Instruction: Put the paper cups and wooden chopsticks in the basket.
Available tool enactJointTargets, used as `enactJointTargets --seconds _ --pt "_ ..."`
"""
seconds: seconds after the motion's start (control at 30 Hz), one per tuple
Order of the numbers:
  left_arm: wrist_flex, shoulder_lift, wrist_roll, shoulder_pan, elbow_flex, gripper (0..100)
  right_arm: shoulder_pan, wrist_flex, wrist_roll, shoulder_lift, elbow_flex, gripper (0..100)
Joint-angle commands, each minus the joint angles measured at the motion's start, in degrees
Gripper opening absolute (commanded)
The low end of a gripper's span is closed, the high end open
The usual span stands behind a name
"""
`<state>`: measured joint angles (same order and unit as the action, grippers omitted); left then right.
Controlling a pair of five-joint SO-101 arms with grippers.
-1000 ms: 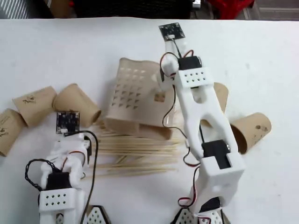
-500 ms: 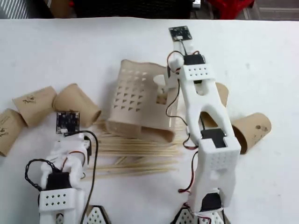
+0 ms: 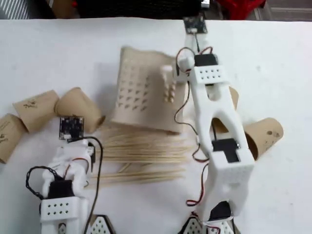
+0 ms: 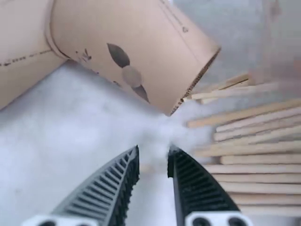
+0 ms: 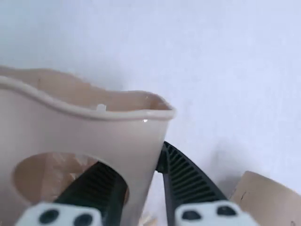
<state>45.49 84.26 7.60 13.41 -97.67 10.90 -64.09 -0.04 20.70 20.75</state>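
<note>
1. Basket: beige, perforated, at the centre of the white worktop. In the high view its perforated wall faces the camera. Its near edge meets the top of the chopstick pile.

2. Right pincer: clamped on the basket wall just below the rim. In the right wrist view one finger sits inside the basket, seen through a cut-out in the wall. The other finger is pressed against the outside. In the high view the right arm stretches forward along the basket's right side.

3. Wooden chopsticks: a loose pile lying flat on the worktop, directly in front of the basket, between the two arms.

4. Paper cups: all lie on their sides on the worktop.
   - Three form a group to the left of the basket: first, second, third.
   - One lies to the right of the right arm.
   - Another is partly hidden behind that arm.

5. Left pincer: fingers set to a narrow gap, with nothing between them. It hangs over bare worktop, close to the open mouth of the nearest cup and beside the chopstick ends. A second cup touches the nearest one.
</note>
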Motion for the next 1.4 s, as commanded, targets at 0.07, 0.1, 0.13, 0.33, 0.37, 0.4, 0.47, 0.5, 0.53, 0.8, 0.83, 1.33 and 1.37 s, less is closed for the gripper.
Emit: enactJointTargets --seconds 0.07,0.1,0.13,0.33,0.37,0.4,0.47,0.5,0.53,0.8,0.83,1.33,1.37 --pt "-4.7 0.7 18.4 -0.3 1.7 12 0.8 -0.1 -0.9 -10.1 9.1 1.6" --pt "-4.1 0.7 18.8 -0.3 3.0 12 0.7 -0.1 -0.9 -10.6 9.9 1.6" --pt "-3.2 0.7 18.5 -0.3 4.7 12 0.7 -0.1 -0.9 -10.8 10.7 1.6" --pt "9.7 0.4 12.7 0.5 24.2 12 0.6 0.0 -0.7 -10.8 11.3 1.6" --pt "12.1 0.3 12.0 0.0 28.5 13 0.5 0.0 -0.6 -10.7 11.1 1.6" --pt "14.3 0.3 11.8 -1.1 32.4 15 0.4 0.0 -0.6 -10.6 11.1 1.6" --pt "18.4 0.0 11.9 -4.7 39.5 20 0.4 0.2 -0.5 -10.0 11.6 1.6" --pt "20.4 -0.7 11.9 -7.3 42.6 21 0.6 0.2 -0.5 -9.6 11.6 1.6" --pt "21.9 -1.9 11.8 -10.1 45.3 21 0.7 0.2 -0.4 -9.3 11.6 1.6" --pt "17.3 -20.9 6.3 -20.1 54.5 26 0.7 0.0 -0.4 -6.4 11.6 1.5" --pt "14.6 -23.1 6.6 -19.6 54.1 26 0.7 0.0 -0.4 -6.4 11.6 1.5" --pt "-11.5 -53.1 6.2 -17.5 52.9 26 4.9 -5.1 0.4 -6.1 15.9 1.6" --pt "-12.4 -54.0 6.2 -17.5 52.9 26 5.7 -5.8 1.8 -6.4 16.0 1.6"
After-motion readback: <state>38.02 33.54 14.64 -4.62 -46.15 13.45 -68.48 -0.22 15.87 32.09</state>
